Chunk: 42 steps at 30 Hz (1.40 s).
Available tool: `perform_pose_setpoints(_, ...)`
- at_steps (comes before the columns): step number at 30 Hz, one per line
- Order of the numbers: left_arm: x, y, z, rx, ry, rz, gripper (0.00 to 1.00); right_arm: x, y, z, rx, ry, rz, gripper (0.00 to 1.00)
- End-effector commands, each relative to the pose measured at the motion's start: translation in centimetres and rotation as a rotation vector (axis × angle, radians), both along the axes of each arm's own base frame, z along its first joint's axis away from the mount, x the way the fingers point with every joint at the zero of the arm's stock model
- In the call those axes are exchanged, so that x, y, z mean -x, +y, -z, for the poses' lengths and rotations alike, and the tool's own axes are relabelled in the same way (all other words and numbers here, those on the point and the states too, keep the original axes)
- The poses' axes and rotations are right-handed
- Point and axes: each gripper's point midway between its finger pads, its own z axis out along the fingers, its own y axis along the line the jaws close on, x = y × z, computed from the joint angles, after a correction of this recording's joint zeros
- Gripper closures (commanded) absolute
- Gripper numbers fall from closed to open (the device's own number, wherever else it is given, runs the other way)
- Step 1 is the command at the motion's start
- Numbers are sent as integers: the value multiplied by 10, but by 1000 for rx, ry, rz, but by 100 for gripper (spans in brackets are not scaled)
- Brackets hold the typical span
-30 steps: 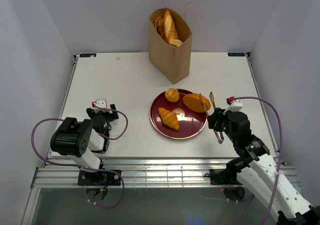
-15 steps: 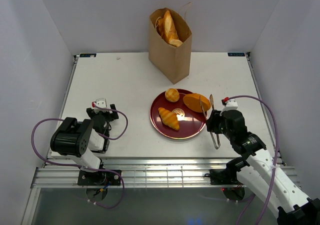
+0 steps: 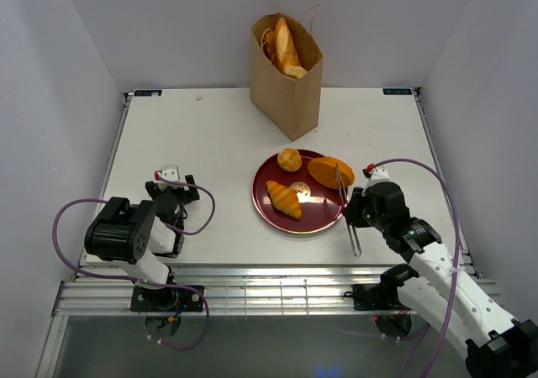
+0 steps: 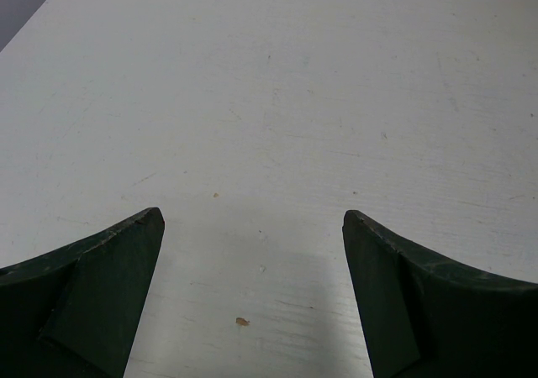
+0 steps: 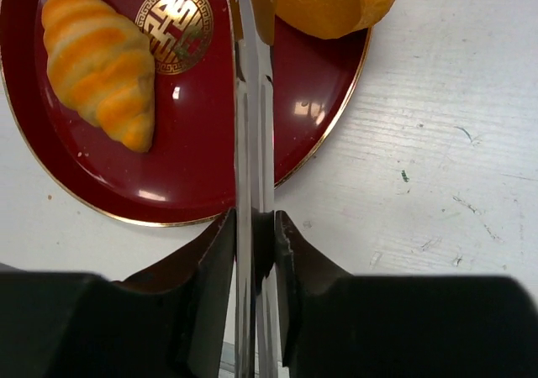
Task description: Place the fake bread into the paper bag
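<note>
The brown paper bag (image 3: 287, 84) stands at the back with long breads (image 3: 284, 46) sticking out of it. On the dark red plate (image 3: 271, 214) lie a croissant (image 3: 284, 199), a round bun (image 3: 289, 159) and an oval loaf (image 3: 329, 172). My right gripper (image 3: 351, 214) is shut on metal tongs (image 3: 343, 189), whose arms are pressed together. In the right wrist view the tongs (image 5: 252, 101) reach over the plate (image 5: 193, 168) between the croissant (image 5: 101, 59) and the oval loaf (image 5: 332, 0). My left gripper (image 3: 172, 195) is open and empty over the bare table (image 4: 269, 101).
White walls enclose the table on three sides. The table's front rail runs just before both arm bases. A purple cable loops beside each arm.
My right gripper has moved left and nearer, to the plate's right rim. The tongs' arms, spread one second ago, are now pressed together. The left arm has not moved.
</note>
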Motion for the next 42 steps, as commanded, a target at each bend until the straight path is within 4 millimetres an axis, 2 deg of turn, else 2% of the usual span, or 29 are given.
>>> perform_pose_setpoints(1, -10, -3, -32, 30, -125, 9, 2, -4, 17, -24, -70, -39, -62, 74)
perform_pose_setpoints(6, -9, -3, -32, 30, -127, 9, 2, 1, 25, -25, -97, -27, -114, 82)
perform_pose_setpoints(7, -10, -3, -33, 30, -128, 9, 2, 3, 27, -26, -104, -25, -125, 86)
perform_pose_setpoints(9, -10, -2, -32, 30, -127, 7, 2, 4, 31, -33, -125, -38, -146, 87)
perform_pose_setpoints(12, -10, -3, -32, 30, -125, 9, 2, 4, 38, -51, -153, -64, -179, 84)
perform_pose_setpoints(13, -9, -2, -32, 30, -125, 7, 2, 3, 40, -64, -157, -84, -192, 83)
perform_pose_setpoints(15, -10, -3, -32, 30, -125, 9, 2, 7, 38, -63, -132, -38, -200, 81)
perform_pose_setpoints(16, -9, -3, -32, 30, -125, 9, 2, 8, 37, -65, -125, -22, -201, 75)
perform_pose_setpoints(17, -9, -2, -32, 30, -125, 7, 2, 8, 38, -74, -122, -24, -207, 73)
perform_pose_setpoints(19, -9, -3, -32, 30, -125, 8, 2, 14, 31, -68, -87, 35, -193, 69)
perform_pose_setpoints(20, -10, -3, -32, 30, -125, 9, 2, 14, 29, -76, -79, 28, -182, 68)
perform_pose_setpoints(22, -10, -3, -32, 30, -127, 9, 2, 19, 17, -76, -34, 53, -151, 64)
perform_pose_setpoints(23, -10, -2, -32, 30, -127, 7, 2, 19, 15, -86, -27, 36, -148, 63)
perform_pose_setpoints(25, -10, -3, -32, 30, -127, 9, 2, 24, 8, -87, 5, 63, -133, 60)
perform_pose_setpoints(26, -10, -3, -32, 30, -127, 9, 2, 24, 5, -95, 9, 53, -124, 60)
perform_pose_setpoints(30, -9, -3, -31, 30, -124, 9, 2, 29, -9, -97, 68, 79, -81, 56)
perform_pose_setpoints(37, -9, -2, -31, 29, -124, 7, 2, 39, -19, -79, 122, 151, -63, 53)
perform_pose_setpoints(42, -10, -2, -32, 30, -125, 7, 2, 41, -25, -79, 137, 155, -40, 53)
